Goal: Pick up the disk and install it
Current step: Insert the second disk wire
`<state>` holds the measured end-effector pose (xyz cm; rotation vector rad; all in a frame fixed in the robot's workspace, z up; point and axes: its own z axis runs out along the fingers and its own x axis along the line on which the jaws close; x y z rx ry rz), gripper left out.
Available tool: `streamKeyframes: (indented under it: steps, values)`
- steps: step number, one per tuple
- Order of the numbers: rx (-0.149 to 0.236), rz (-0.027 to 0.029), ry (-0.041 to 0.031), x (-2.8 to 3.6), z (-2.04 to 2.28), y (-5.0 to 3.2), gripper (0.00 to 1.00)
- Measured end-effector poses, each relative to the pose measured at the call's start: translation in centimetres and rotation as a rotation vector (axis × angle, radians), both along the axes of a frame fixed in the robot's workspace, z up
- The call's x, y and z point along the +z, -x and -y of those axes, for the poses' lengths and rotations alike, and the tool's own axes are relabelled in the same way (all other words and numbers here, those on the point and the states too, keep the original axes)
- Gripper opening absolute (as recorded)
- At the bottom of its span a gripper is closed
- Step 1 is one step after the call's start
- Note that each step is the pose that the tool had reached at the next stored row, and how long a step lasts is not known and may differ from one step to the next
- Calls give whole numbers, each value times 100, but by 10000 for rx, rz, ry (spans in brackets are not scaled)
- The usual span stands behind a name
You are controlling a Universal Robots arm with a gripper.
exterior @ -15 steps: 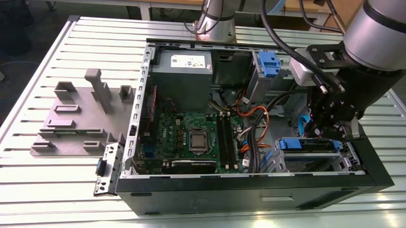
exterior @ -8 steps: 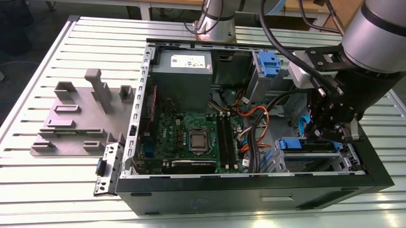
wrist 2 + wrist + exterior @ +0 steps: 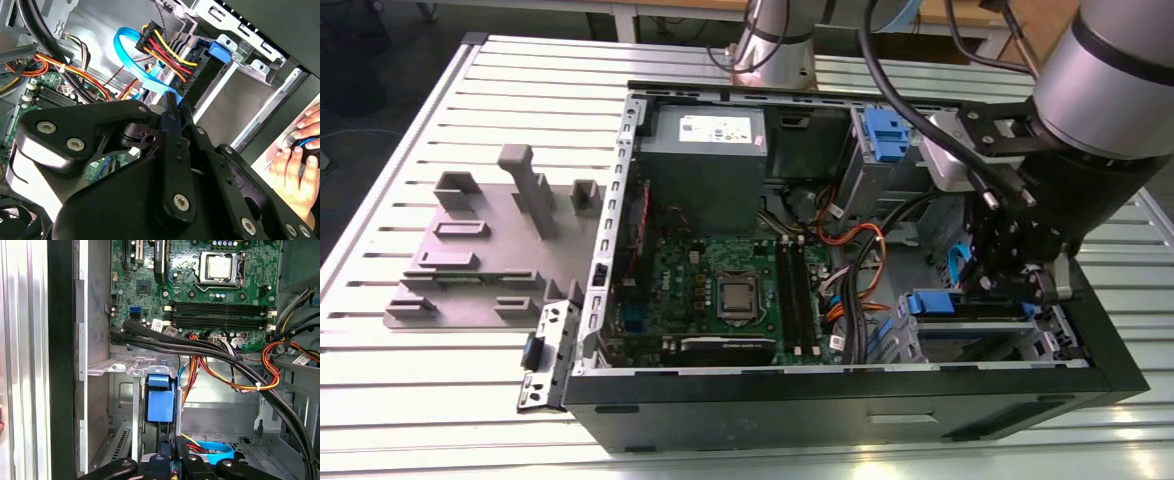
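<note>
The gripper, a black bolted metal linkage, hangs inside the open computer case, and it is nearly closed; the disk, in its blue plastic carrier, sits in the drive bay just below it. The first wrist view adds the green motherboard beyond, with bundled cables, while the second wrist view shows a person's hand outside the case wall

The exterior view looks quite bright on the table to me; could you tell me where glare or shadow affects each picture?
In the exterior view, glare whitens the ribbed table while the computer case stays dim inside. In the second wrist view the gripper body looms dark and close. In the first wrist view the motherboard is evenly lit.
</note>
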<state>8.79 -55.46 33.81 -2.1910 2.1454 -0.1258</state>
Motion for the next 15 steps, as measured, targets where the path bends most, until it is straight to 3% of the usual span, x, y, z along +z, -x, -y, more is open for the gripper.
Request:
streamKeyframes:
  steps: [8, 15]
  values:
    - [0, 137, -34, -19, 22, 17, 16]
    - [-1, 158, -145, -32, 51, 27, 16]
